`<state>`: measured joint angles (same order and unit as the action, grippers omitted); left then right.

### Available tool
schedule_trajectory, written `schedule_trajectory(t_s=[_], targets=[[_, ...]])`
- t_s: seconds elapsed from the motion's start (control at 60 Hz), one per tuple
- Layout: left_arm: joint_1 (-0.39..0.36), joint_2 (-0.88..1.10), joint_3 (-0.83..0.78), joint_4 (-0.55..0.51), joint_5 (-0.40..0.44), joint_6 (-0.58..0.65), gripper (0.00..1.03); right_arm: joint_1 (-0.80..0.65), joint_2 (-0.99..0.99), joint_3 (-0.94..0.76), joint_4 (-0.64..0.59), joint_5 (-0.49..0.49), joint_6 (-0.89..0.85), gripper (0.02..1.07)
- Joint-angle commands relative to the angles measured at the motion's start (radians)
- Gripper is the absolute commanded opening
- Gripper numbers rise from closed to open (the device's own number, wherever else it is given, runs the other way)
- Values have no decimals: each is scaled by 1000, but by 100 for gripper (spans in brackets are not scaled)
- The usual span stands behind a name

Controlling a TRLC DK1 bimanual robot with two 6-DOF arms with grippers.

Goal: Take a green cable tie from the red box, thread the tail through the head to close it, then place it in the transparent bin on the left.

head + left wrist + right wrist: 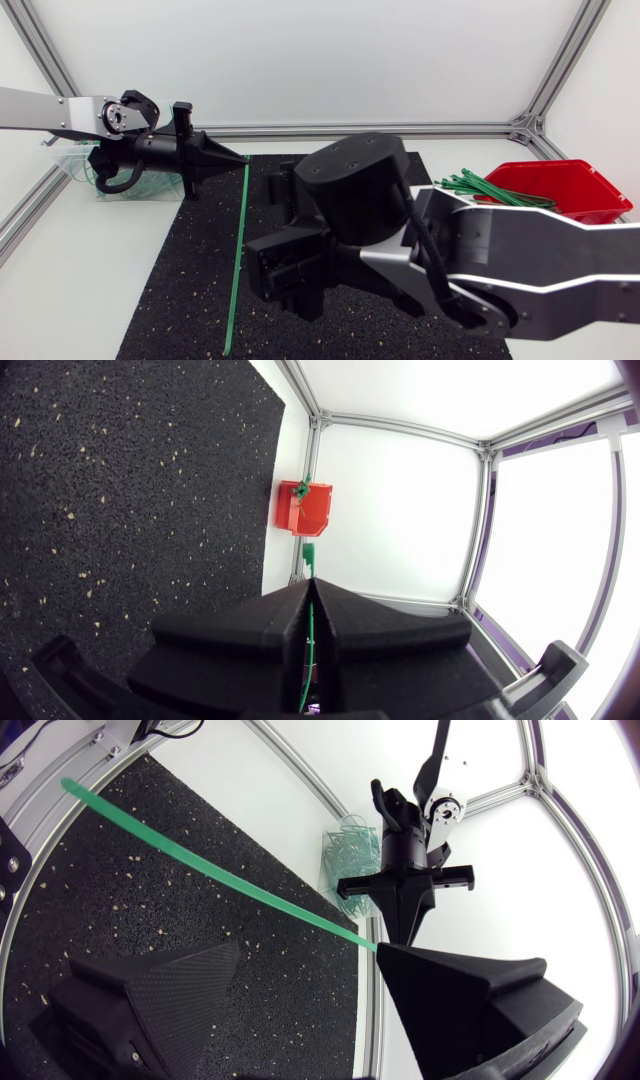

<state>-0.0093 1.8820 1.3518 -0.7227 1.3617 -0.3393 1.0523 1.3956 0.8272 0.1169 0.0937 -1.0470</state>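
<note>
My left gripper is shut on the far end of a green cable tie, which stretches toward the front over the black mat. From the left wrist, the tie is pinched between the shut fingers and its tip pokes out ahead. My right gripper stands open just right of the strap's middle. In the right wrist view, the tie runs slantwise ahead of the open right gripper to my left gripper. The red box with several green ties sits at the far right. The transparent bin is behind my left arm.
The black mat covers the table's middle. White tabletop lies left of the mat. The aluminium frame rail runs along the back. My right arm's bulky wrist hides the mat's centre.
</note>
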Motion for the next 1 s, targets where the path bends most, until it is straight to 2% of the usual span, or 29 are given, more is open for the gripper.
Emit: schedule_trajectory(t_s=[0.0, 0.217, 0.317, 0.383, 0.483, 0.5, 0.533, 0.567, 0.617, 0.717, 0.983], targets=[[14, 45, 38, -34, 19, 20, 3, 12, 8, -51, 52, -3, -36, 102], [-14, 69, 58, -109, 17, 75, 3, 21, 22, -183, 264, -3, -122, 102], [-18, 97, 83, -201, 13, 161, 3, 11, 23, -208, 311, -18, -157, 102], [-18, 118, 112, -294, 7, 246, 3, 6, 37, -229, 365, -34, -199, 102], [-31, 161, 168, -485, 4, 418, 3, 6, 74, -286, 530, -31, -289, 102], [-35, 181, 190, -554, 4, 477, 3, 8, 86, -304, 589, -31, -314, 102], [-37, 197, 205, -607, 4, 526, 3, 11, 103, -312, 629, -31, -340, 102], [-37, 226, 237, -710, 4, 626, 3, 14, 118, -321, 682, -32, -367, 102], [-35, 249, 264, -784, 2, 698, 3, 17, 154, -335, 773, -41, -413, 102], [-34, 249, 265, -779, -6, 706, 3, 20, 227, -330, 885, -61, -481, 102], [-27, 258, 273, -753, -19, 718, 3, 11, 286, -243, 891, -91, -496, 102]])
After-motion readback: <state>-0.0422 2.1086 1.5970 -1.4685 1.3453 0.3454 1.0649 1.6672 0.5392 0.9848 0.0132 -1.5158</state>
